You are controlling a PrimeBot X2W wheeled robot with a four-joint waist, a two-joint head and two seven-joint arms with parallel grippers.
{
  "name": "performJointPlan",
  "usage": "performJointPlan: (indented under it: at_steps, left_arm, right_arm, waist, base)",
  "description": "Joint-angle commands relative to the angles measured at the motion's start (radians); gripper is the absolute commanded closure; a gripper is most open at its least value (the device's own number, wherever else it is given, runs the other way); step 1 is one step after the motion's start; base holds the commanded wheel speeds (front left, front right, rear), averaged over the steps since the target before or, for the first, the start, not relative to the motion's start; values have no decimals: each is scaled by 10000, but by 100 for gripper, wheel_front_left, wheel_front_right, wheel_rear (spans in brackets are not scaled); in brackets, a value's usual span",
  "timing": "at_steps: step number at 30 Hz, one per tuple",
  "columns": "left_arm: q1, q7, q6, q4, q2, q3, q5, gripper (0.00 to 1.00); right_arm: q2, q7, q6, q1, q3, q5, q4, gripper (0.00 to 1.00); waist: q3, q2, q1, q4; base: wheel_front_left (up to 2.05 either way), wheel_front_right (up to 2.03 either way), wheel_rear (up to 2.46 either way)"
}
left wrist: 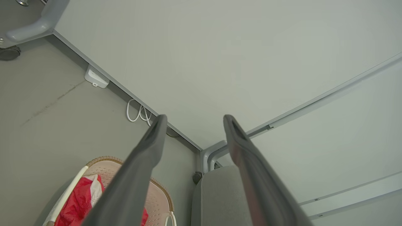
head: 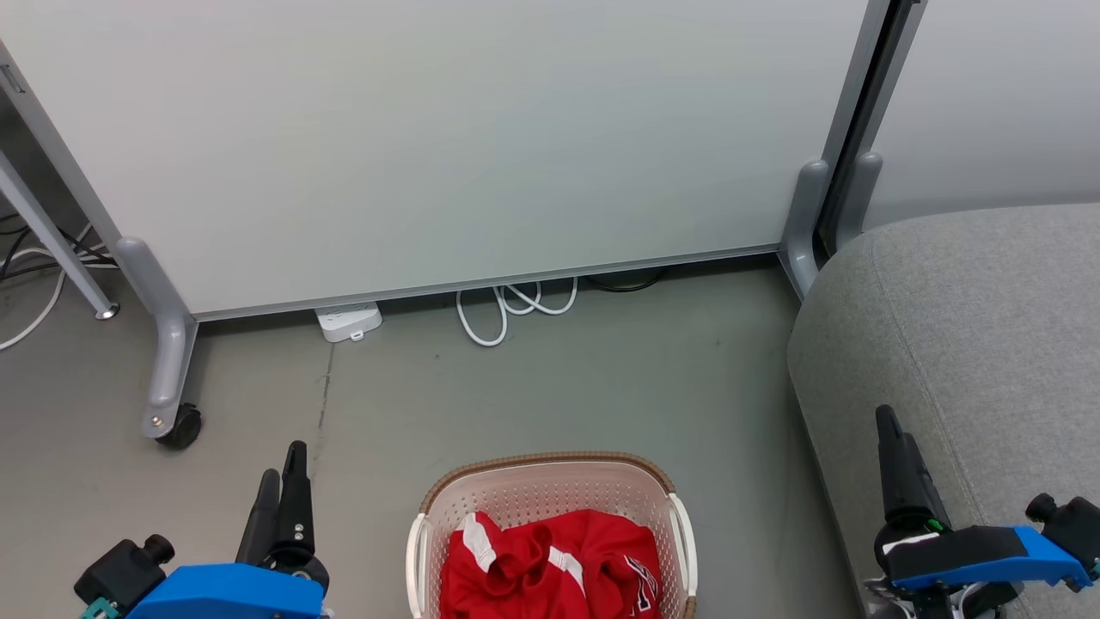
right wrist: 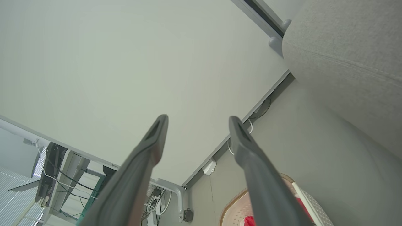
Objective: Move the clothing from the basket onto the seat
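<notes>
1. the clothing (head: 550, 563) lay crumpled inside the basket (head: 550, 460), a bright red heap with a white stripe panel on its left part and dark lettering on its right fold; nothing gripped it.
2. the basket stood on the grey floor (head: 559, 387) at the bottom middle of the head view, brown rim on top, perforated cream walls and a white handle (head: 416, 550) at each side.
3. the seat (head: 971, 344) stood to the right of the basket, apart from it with a strip of floor between, its rounded grey corner and a stitched seam showing.
4. the left tool (head: 284, 464) was at the lower left of the head view, left of the basket and not touching it, pointing away from the robot; in the left wrist view its two dark fingers (left wrist: 147, 147) were spread apart with nothing between them, and the basket with the red fabric showed below them.
5. the right tool (head: 887, 421) was at the lower right of the head view, in front of the seat's near part; in the right wrist view its fingers (right wrist: 251, 157) were likewise spread and held nothing.
6. beyond the basket a white partition panel (head: 481, 137) on grey legs crossed the view, with a black caster (head: 180, 425) at its left foot.
7. at the foot of the panel lay a white power strip (head: 348, 322) and, to its right, a looped white cable (head: 507, 309).
</notes>
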Motion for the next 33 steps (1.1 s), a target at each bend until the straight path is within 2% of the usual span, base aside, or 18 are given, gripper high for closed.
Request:
performJointPlan:
  at_steps: [1, 14, 33]
  left_arm:
    - [-241, -117, 0, -107, 92, -82, 489, 0]
    - [-322, -532, -22, -2, 104, -465, 2457, 0]
    - [-361, -1031, 141, -23, 115, -880, 4425, 0]
  right_arm:
    - [-48, -69, 18, -35, 48, -467, -241, 0]
    - [-58, -292, 20, 139, 134, -2113, -505, 0]
    - [-70, -650, 21, 270, 110, -3980, -659, 0]
  waist:
    - [-3, 0, 0, -4]
    - [-25, 0, 0, -13]
    - [-48, 0, 0, -3]
  base:
    - [0, 0, 0]
    - [0, 0, 0]
    - [0, 0, 0]
